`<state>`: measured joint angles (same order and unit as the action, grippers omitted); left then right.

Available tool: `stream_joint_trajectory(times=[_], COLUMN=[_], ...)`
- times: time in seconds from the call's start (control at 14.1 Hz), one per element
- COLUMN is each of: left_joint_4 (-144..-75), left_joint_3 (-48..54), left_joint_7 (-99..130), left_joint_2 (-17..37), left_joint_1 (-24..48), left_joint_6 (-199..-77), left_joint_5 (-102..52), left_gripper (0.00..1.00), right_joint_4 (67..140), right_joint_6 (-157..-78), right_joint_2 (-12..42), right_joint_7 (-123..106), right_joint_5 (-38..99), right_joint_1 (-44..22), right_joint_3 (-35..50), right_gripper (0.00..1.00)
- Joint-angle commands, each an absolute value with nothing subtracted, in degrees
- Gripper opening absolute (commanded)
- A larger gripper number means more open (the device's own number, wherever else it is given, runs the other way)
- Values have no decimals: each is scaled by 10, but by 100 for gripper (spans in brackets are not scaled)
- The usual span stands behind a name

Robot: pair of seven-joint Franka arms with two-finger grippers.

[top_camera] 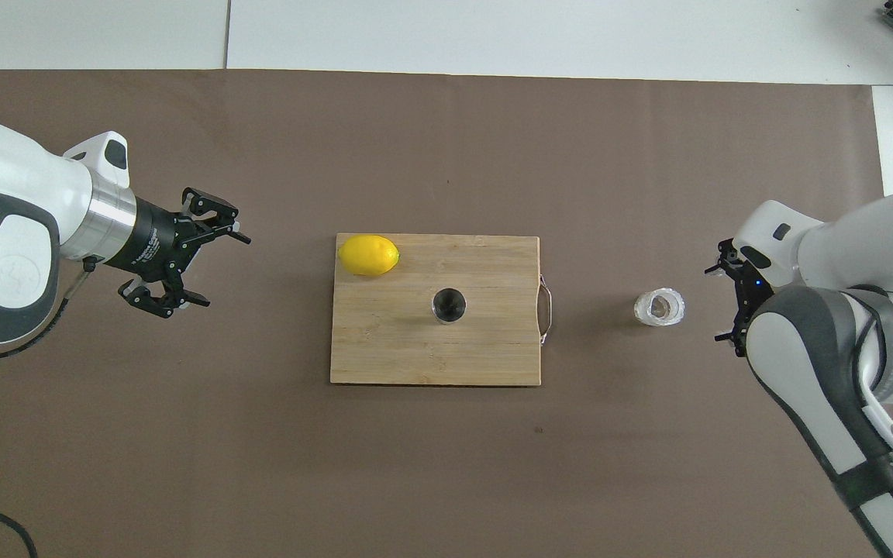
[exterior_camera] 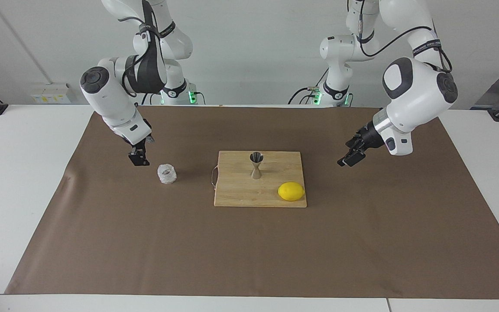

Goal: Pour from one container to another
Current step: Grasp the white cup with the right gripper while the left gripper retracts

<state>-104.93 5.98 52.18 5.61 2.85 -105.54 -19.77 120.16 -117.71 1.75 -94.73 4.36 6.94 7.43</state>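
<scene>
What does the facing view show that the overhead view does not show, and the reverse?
Only the facing view shows the hourglass shape of the small shiny steel jigger and both arm bases. Only the overhead view shows the spread fingers of the left tool. Both show the textured clear glass cup, yellow lemon, wooden cutting board and right tool.
</scene>
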Motion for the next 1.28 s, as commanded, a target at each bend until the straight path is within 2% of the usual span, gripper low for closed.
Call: stream_joint_trajectory(times=[0.0, 0.21, 0.35, 0.64, 0.99, 1.21], left_joint_4=[-1026, -1022, -1017, -913, -854, -859], left_joint_3=[55, 54, 54, 60, 57, 55], left_joint_7=[424, 243, 146, 43, -123, -28], left_joint_2=[67, 53, 48, 60, 49, 42], left_joint_1=[13, -13, -32, -24, -19, -18], left_joint_6=[-1043, -1035, -1020, -922, -879, -873], left_joint_5=[-150, -141, -117, -34, 10, 6], left_gripper=[100, 100, 100, 100, 100, 100], right_joint_4=[1202, 1203, 1235, 1278, 1306, 1315], right_joint_6=[-1228, -1262, -1302, -1345, -1365, -1370], right_joint_2=[44, 72, 69, 61, 58, 58], right_joint_7=[-1004, -1029, -1051, -1069, -1078, -1083], right_joint_5=[60, 73, 87, 88, 89, 114], right_joint_1=[78, 76, 70, 68, 59, 53], right_joint_3=[80, 80, 80, 83, 83, 83], right_gripper=[100, 100, 100, 100, 100, 100])
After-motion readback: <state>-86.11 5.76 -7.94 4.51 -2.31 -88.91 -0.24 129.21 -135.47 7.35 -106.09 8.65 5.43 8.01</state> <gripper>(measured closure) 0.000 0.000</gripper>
